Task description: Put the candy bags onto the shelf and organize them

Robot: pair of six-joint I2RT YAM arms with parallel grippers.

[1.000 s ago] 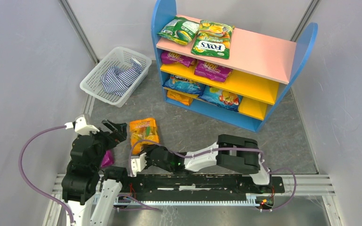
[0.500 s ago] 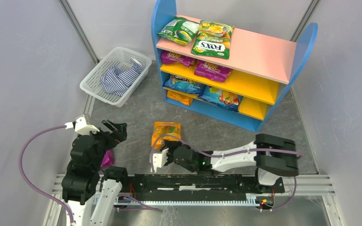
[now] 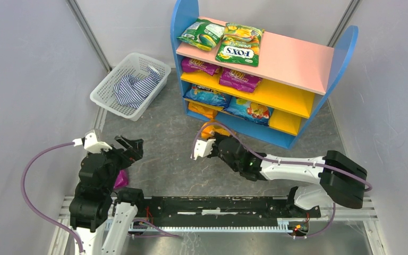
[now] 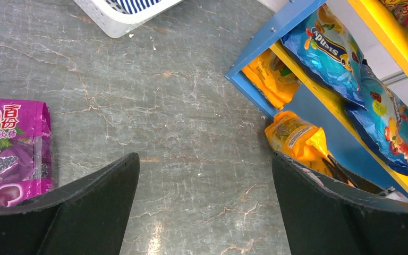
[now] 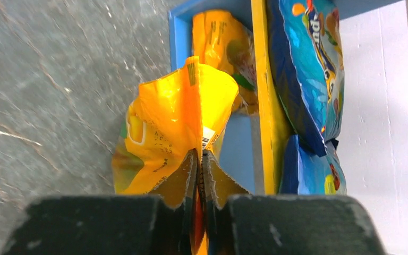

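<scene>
The right end effector [image 5: 201, 175] has carried the orange bag [image 5: 164, 127] from near the arm bases to the blue base of the shelf [image 3: 297, 58], pinching its edge. The left end effector [image 4: 204, 159] hangs spread beside a purple "100" bag [image 4: 8, 149]; a "FOX'S" bag [image 3: 239, 45] lies on the pink top.

On the shelf [image 3: 183, 21], the right half of the pink top board [image 3: 297, 61] and the right end of the yellow middle board [image 3: 289, 101] lie bare; their left ends carry bags. The lowest slot above the blue base [image 3: 255, 130] is shallow. An orange bag [image 5: 223, 48] fills its left end, and a second orange bag [image 5: 164, 133], pinched in the right jaws, hangs just before its mouth. The right arm [image 3: 292, 169] bars the bench in front of the shelf. Ahead of the wide-apart left jaws the bench [image 4: 180, 133] is open up to the basket [image 3: 130, 85]; a purple bag [image 4: 10, 151] lies at their left.
</scene>
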